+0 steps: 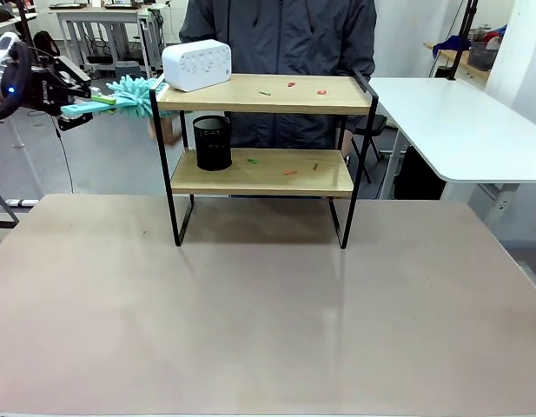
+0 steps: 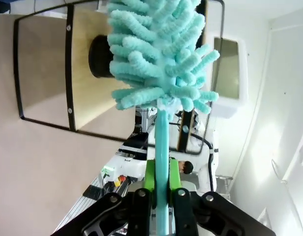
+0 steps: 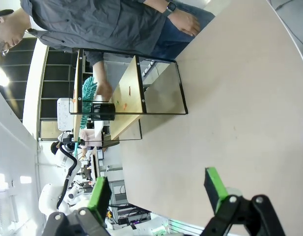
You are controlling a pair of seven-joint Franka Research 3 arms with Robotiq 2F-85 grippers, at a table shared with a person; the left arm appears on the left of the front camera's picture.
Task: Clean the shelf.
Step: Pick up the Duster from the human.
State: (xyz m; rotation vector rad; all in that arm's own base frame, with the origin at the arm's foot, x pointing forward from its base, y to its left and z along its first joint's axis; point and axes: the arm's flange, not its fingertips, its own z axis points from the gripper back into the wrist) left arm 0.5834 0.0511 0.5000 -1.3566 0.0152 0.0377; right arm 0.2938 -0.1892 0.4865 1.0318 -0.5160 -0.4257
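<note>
Left arm (image 1: 24, 82) held level, out beside the surface (image 1: 268, 330), wrist aimed at the shelf (image 1: 337, 92). Left jaws clenched on the thin handle of a teal duster (image 1: 133, 89); green pads (image 2: 150, 174) press it from both sides. The duster runs straight out from the jaws, its fluffy head (image 2: 156, 54) at the far end, just beside the end of the shelf's top board; contact not clear. Past the head, on that board: a white box (image 1: 196, 65). On the lower board, farther beyond the jaws: a black mesh cup (image 1: 213, 142). Small red and green scraps (image 1: 291, 85) lie on both boards. Right jaws released, spread wide above the surface, nothing between them; the shelf stands well ahead of them. A person (image 1: 276, 35) stands behind the shelf.
</note>
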